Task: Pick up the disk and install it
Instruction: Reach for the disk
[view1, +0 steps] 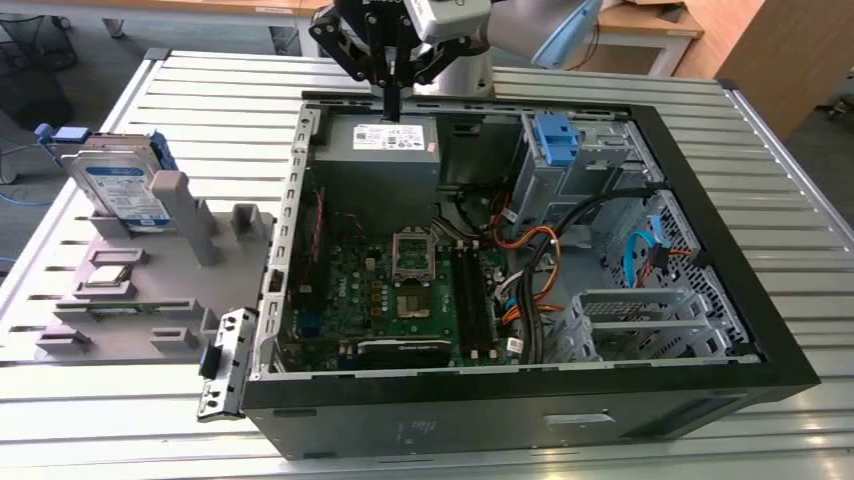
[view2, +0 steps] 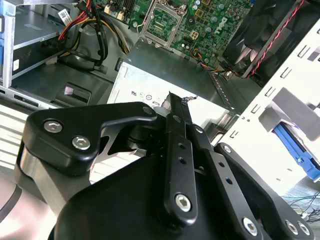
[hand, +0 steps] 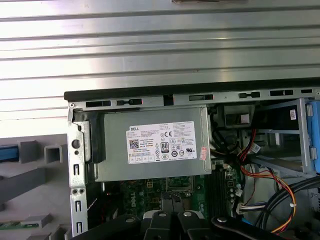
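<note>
The disk (view1: 118, 190), a silver drive with a white-and-blue label and blue rails, stands on edge in a grey fixture (view1: 147, 270) at the exterior view's left, outside the computer case (view1: 534, 395). My gripper (view1: 391, 108) hangs well away from it, over the case's far wall and just above the grey power-supply box (view1: 378, 150). Its two black fingers are pressed together with nothing between them. In the second wrist view the gripper (view2: 174, 100) points at the power-supply box (view2: 145, 85). The first wrist view looks down on that box (hand: 150, 147).
The open case holds a green motherboard (view1: 400, 270), bundled cables (view1: 534, 260), a bare blue bracket (view1: 554, 135) in the far drive bay and a metal drive cage (view1: 641, 320) at the near right. All of it rests on a slatted metal table (view1: 214, 90).
</note>
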